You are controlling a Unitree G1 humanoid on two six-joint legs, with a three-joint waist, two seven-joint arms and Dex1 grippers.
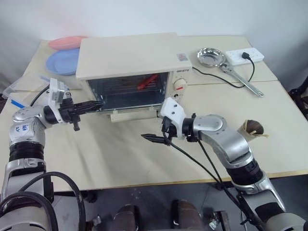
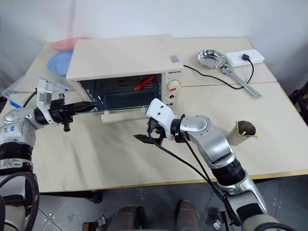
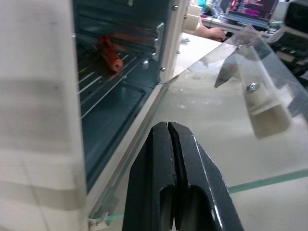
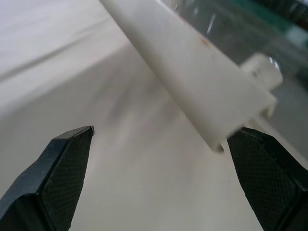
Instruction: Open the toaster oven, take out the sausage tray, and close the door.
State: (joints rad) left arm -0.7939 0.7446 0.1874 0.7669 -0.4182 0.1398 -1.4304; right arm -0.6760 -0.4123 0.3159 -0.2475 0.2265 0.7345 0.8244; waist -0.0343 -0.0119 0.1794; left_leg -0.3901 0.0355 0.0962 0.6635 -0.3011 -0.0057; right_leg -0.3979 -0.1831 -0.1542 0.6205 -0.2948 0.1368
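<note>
Level, both claws [image 1: 91,106] [image 1: 153,139] flank the door [image 3: 226,120].

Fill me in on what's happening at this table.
A two-armed robot is working at a toaster oven on the table. The glass door is swung down open, and a red sausage lies inside on the rack. The left gripper, shut, is at the left edge of the opening. The right gripper, open, hovers by the door's cream bar handle. Nothing has been taken out yet.
</note>
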